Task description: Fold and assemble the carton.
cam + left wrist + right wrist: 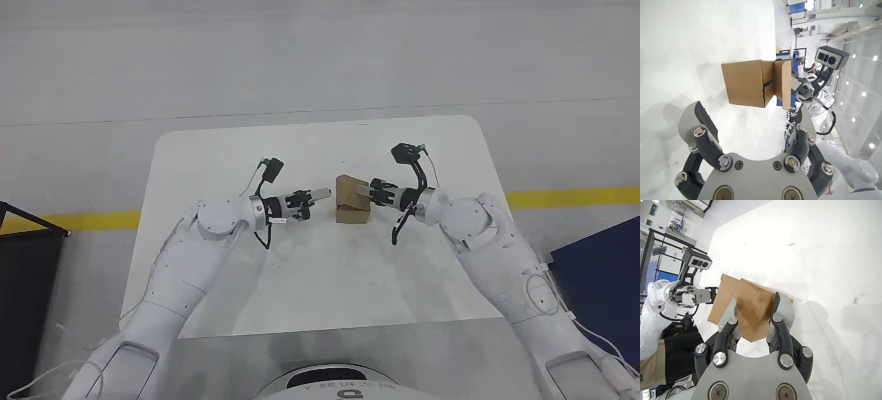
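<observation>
A small brown carton (pixel 350 199) rests on the white table (pixel 300 290) between my two arms. In the left wrist view the carton (pixel 745 83) is a folded box with one flap (pixel 786 83) standing up on its far side. My left gripper (pixel 749 108) is open, a short gap from the carton's near side, holding nothing. My right gripper (pixel 755 302) is open, its fingertips spread across the flap side of the carton (pixel 751 308). In the top view the left gripper (pixel 322 193) and right gripper (pixel 374 189) face each other across the carton.
The table's rounded edge (pixel 715 232) lies beyond the carton in the right wrist view. A yellow floor line (pixel 70 220) runs past both sides of the table.
</observation>
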{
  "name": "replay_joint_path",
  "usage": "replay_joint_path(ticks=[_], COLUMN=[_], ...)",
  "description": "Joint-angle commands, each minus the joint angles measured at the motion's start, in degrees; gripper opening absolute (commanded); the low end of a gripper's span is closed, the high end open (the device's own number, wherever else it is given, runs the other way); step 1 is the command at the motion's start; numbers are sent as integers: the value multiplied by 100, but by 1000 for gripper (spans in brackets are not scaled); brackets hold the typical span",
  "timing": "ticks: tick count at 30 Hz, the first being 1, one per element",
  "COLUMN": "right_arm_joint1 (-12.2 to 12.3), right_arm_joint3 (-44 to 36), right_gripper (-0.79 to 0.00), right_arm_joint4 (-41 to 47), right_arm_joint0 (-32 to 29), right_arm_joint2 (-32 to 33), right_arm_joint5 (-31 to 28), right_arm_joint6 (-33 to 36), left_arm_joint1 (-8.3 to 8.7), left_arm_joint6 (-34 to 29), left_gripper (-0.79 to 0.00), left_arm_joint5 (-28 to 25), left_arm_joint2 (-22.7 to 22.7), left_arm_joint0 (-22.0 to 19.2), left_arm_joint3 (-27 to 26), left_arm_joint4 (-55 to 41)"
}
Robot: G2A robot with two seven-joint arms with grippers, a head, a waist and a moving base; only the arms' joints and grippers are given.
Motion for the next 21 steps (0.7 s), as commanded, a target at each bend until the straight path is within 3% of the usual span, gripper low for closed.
replay_joint_path(ticks=[1,3,9,21], right_arm_joint1=[-1,-3,-27,-70], right_arm_joint3=[0,1,-1,54], right_gripper=[-394,-400,-425,-459], right_arm_joint4=[-10,7,-85,-290], right_arm_joint0=[1,2,42,121], right_arm_joint2=[0,1,-85,-215], right_arm_joint5=[-5,-6,20,107], right_arm_joint6=[3,15,-15,-101], left_arm_joint1=[12,25,50,-31], left_arm_joint6=[91,123,18,15], left_gripper=[-206,-215,-366,-317], left_arm_joint5=[-96,2,233,96], left_arm_joint2=[-23,-50,-11,249], left_arm_joint0=[42,54,52,-292], left_arm_joint3=[-35,-68,-44,441], left_arm_joint4=[49,76,210,79])
